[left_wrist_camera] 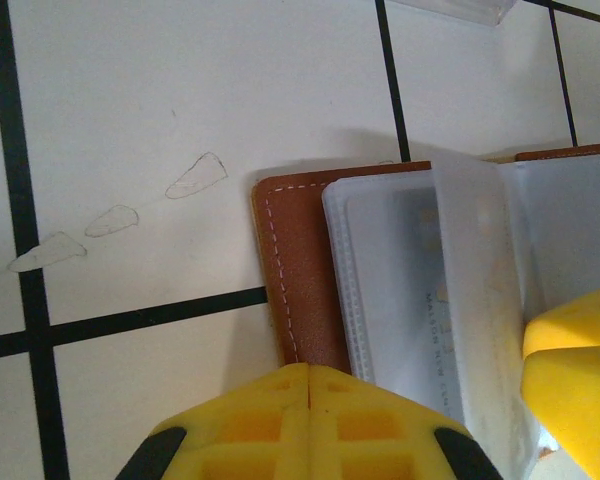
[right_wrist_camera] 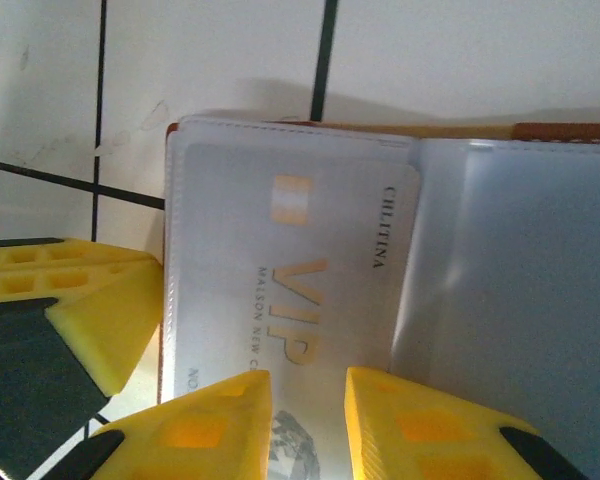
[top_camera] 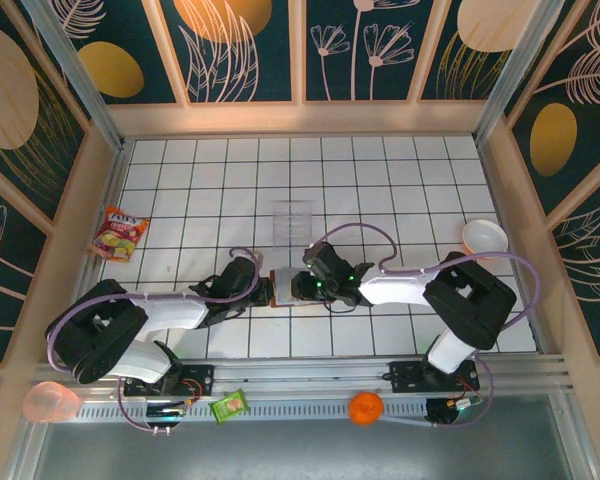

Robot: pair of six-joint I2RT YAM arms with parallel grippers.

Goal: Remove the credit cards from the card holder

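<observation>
The brown leather card holder (left_wrist_camera: 298,290) lies open on the white tiled table, its clear plastic sleeves spread out. A pale credit card (right_wrist_camera: 310,270) printed "VIP" sits inside the top sleeve, also seen as the credit card (left_wrist_camera: 420,300). My left gripper (left_wrist_camera: 308,372) is shut, its tips at the left edge of the brown cover. My right gripper (right_wrist_camera: 308,388) is open, its two yellow fingers standing apart over the card's near end, nothing pinched. From above, the left gripper (top_camera: 263,287) and right gripper (top_camera: 303,286) meet at the card holder (top_camera: 279,290).
A clear plastic tray (top_camera: 293,220) lies just beyond the card holder. A snack packet (top_camera: 120,233) is at the left and a white bowl (top_camera: 484,237) at the right. On the near rail sit a pink cup (top_camera: 50,402), a green packet (top_camera: 230,405) and an orange object (top_camera: 365,408).
</observation>
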